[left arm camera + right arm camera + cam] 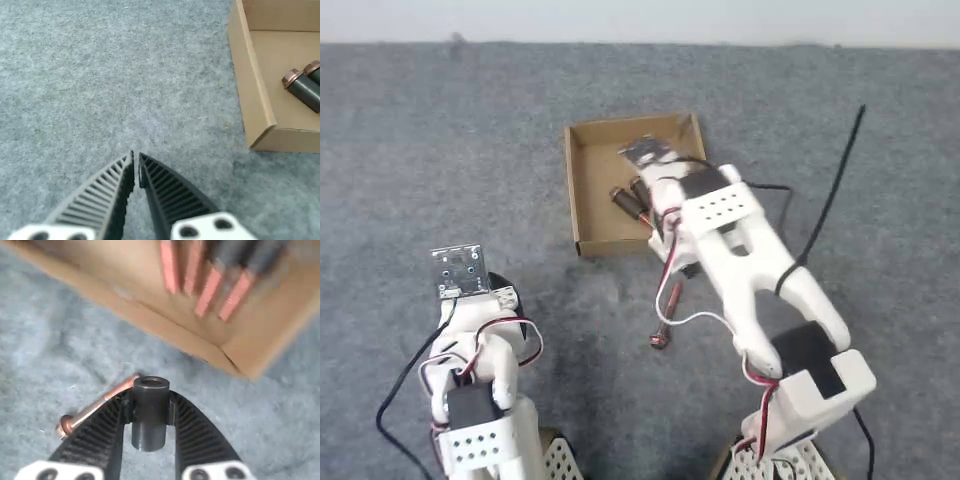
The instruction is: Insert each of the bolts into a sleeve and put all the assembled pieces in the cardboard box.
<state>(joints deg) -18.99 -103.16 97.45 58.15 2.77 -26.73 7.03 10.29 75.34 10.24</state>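
Soft, even light; faint shadows.

box (582, 190): matt cardboard | sleeve (150, 415): matt black | bolt (99, 405): coppery metal | table (440, 130): rough carpet

Setting: a robotics lab bench, not a home or a shop.

Evidence:
- A flat grey felt-like mat (450, 150) covers the whole work surface and runs to a pale bare wall strip (620, 20) at the far edge.
- A white plastic robot arm (480, 380) stands near left and a second white plastic arm (740, 240) on the right. Both sit on white perforated base plates (558, 458).
- Exposed red and white wiring (672, 262) runs along the arms, and a loose black cable (835, 190) trails far right.
- A small bare camera circuit board (457, 268) is mounted on the left arm.
- The test pieces are plain hardware: a shallow brown cardboard box (571, 190), a copper-coloured bolt (667, 314) and a dark cylindrical sleeve (150, 412).
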